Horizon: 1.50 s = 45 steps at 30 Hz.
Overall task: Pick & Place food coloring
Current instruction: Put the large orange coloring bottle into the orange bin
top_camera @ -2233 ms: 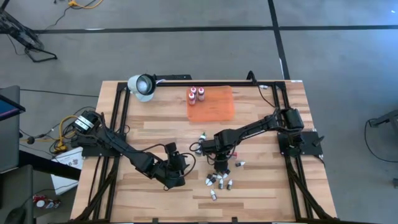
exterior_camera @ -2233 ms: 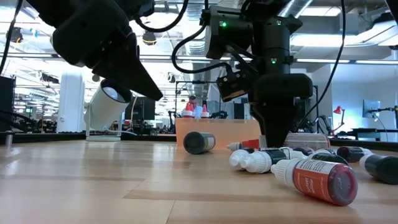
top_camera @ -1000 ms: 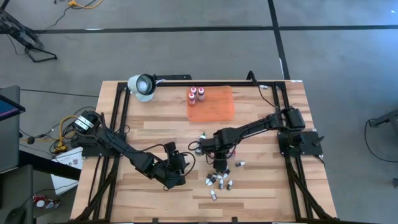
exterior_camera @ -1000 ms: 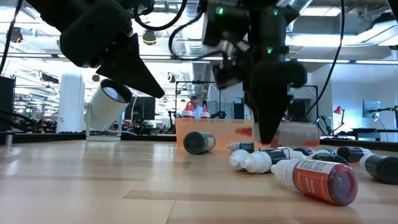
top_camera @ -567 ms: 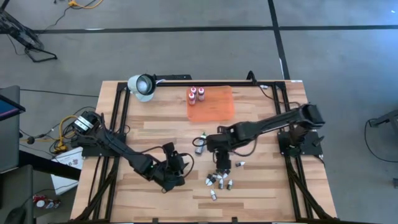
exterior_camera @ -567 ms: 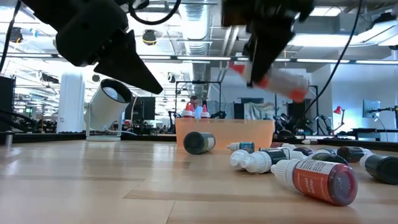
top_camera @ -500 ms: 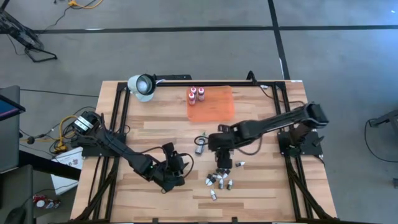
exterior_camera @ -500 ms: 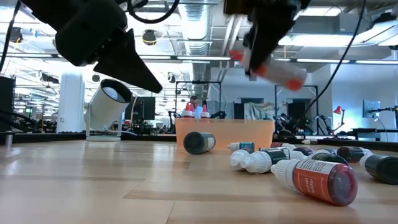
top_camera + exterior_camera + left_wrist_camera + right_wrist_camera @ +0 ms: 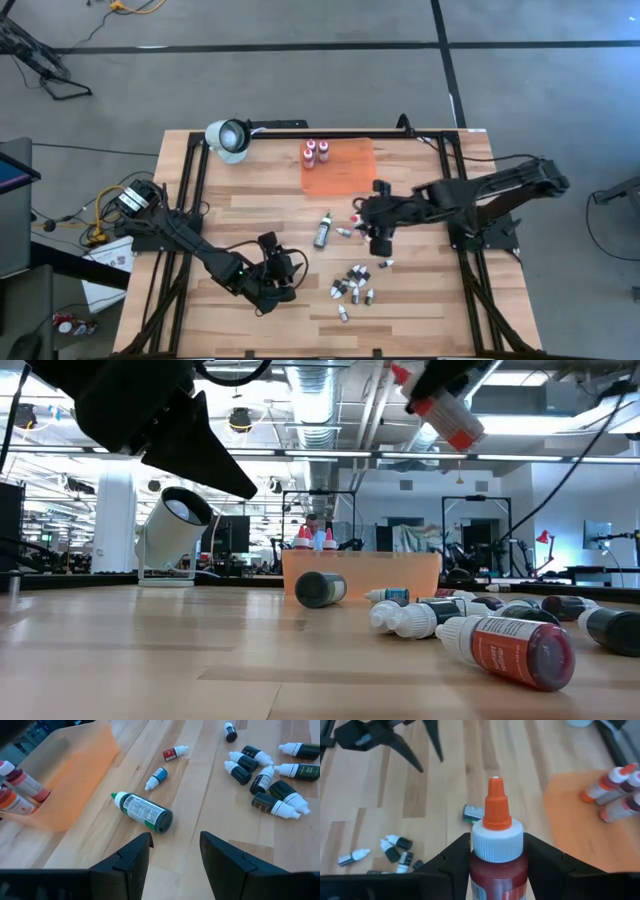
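Right wrist view showed the right gripper (image 9: 492,865), its dark fingers clamped on a red bottle (image 9: 496,857) with ribbed white collar and orange cone tip, lifted above the wooden plank desk (image 9: 395,800). The left gripper's (image 9: 175,852) fingers stood apart, empty.

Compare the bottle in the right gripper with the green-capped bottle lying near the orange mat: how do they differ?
The held bottle is red with an orange tip, off the table in the right gripper; the green-capped bottle is dark green and lies on its side on the table, untouched. Both are finger-length bottles.
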Motion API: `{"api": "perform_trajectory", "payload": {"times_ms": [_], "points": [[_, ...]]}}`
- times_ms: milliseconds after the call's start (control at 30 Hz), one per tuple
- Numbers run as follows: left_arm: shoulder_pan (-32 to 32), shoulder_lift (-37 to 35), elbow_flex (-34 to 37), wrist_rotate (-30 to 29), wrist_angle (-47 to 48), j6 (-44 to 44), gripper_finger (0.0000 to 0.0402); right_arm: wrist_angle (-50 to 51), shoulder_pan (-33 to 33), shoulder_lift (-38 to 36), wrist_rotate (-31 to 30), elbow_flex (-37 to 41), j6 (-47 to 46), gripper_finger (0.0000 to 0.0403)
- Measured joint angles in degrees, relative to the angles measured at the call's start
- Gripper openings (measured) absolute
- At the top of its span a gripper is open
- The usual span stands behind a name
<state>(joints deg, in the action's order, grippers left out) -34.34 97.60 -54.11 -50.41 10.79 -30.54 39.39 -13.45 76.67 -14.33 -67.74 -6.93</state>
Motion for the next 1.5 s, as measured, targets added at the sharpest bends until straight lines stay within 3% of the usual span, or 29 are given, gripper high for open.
{"api": "perform_trajectory", "payload": {"times_ms": [500,667,800,1133,1300,1500], "points": [[-0.49,0.0,-0.01,-2.96,-1.51,-1.41,0.0169,-23.02,4.28,-29.45,-2.95,33.09,1.6,0.0156],[-0.49,-0.02,0.0,-5.07,-1.49,-1.69,0.0169,-37.82,8.69,-37.62,-3.83,43.93,6.82,0.0167],[-0.49,-0.02,0.0,-7.33,-1.49,-1.56,0.0169,-52.94,13.98,-40.05,-3.8,51.22,9.87,0.0158],[1.05,-0.02,0.0,-13.65,-1.26,1.75,0.0169,-73.62,25.74,-32.27,-2.08,55.23,9.08,0.0169],[3.89,-0.02,-0.01,-14.19,-1.22,3.31,0.0169,-86.49,29.74,-23.03,-1.65,55.23,8.36,0.0162],[8.29,-0.02,0.0,-14.16,-1.2,6.11,0.0169,-96.72,35.44,-8.53,4.04,52.03,5.13,0.0154]]}}
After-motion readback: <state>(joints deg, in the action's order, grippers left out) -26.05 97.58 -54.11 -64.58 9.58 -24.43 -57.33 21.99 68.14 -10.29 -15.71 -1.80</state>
